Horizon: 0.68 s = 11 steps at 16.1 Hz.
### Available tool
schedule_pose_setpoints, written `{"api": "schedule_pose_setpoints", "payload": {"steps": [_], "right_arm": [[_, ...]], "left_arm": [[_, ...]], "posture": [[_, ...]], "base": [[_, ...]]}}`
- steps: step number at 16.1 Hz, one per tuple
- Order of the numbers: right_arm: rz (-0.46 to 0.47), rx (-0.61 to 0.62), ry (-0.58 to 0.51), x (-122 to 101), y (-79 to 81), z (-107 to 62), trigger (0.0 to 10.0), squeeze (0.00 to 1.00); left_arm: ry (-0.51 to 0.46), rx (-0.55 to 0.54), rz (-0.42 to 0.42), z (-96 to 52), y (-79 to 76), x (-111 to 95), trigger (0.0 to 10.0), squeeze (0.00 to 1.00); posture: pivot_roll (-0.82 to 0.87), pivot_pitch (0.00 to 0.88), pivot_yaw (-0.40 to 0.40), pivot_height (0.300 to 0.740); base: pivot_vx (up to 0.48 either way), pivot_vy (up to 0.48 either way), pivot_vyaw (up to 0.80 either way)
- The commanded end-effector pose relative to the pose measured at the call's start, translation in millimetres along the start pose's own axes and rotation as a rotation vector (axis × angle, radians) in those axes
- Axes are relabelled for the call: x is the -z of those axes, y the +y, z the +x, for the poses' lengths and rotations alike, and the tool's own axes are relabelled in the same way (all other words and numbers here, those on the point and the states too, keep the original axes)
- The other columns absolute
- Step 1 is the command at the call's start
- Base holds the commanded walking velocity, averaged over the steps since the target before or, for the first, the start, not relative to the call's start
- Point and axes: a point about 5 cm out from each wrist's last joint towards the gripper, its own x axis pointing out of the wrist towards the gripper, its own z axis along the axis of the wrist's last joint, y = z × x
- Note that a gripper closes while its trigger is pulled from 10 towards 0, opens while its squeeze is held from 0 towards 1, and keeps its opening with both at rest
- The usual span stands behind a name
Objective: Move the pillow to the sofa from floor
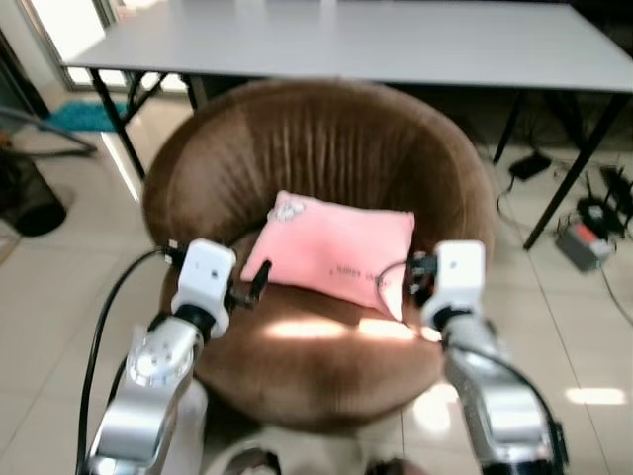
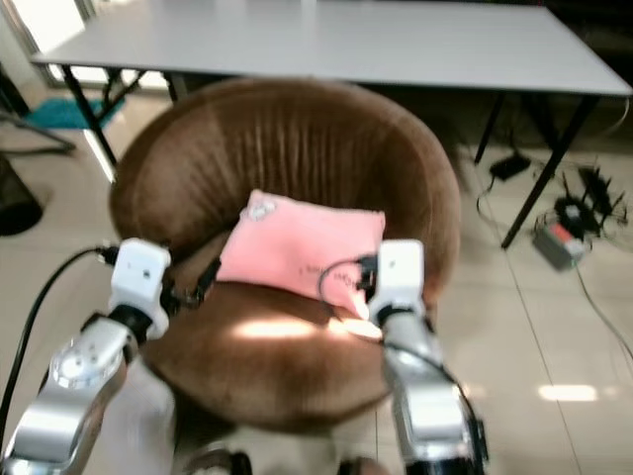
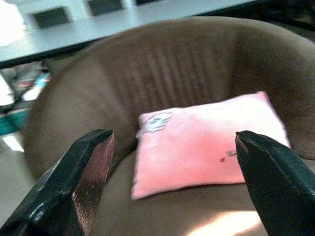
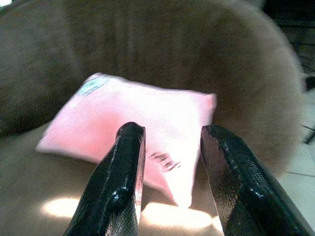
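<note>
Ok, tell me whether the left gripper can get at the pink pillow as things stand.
Probably yes. The left gripper is open just off the pink pillow's near corner, with nothing between them on the brown sofa.

Daylight is pouring in from the top-left corner, where a window (image 1: 74, 25) is blowing out to pure white. A sun patch is glowing on the seat of the brown sofa (image 1: 326, 330), and smaller glare spots are shining off the tiled floor (image 1: 595, 396) on the right. Both eye views are looking soft and slightly smeared, with the silver arms blurring near the lower edge. The pink pillow (image 4: 147, 123) is washing out pale in the right wrist view, while the black fingers (image 4: 118, 187) there are catching glossy highlights. The left wrist view is running dimmer and hazy, its background table (image 3: 93, 29) sitting out of focus.
</note>
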Motion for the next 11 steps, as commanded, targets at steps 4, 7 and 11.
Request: {"api": "schedule_pose_setpoints", "payload": {"steps": [4, 7, 11], "right_arm": [[-0.038, 0.001, 0.005, -5.3, -3.0, -3.3, 10.0, 0.0], [-0.042, -0.026, 0.002, -5.3, -1.4, -5.8, 10.0, 0.0], [0.009, -0.024, 0.019, -4.6, -5.2, -3.8, 10.0, 0.0]], "left_arm": [[-0.027, -0.031, 0.012, -1.2, 4.5, -1.8, 10.0, 0.0], [-0.059, -0.045, -0.007, -2.3, 7.5, -5.1, 10.0, 0.0], [-0.053, -0.052, -0.013, -2.5, 9.1, -2.7, 10.0, 0.0]], "posture": [[0.01, 0.011, 0.029, 0.74], [0.01, 0.013, 0.029, 0.74], [0.01, 0.018, 0.016, 0.74]], "base": [[-0.206, 0.0, 0.0], [0.0, 0.0, 0.0], [0.0, 0.339, 0.0]]}}
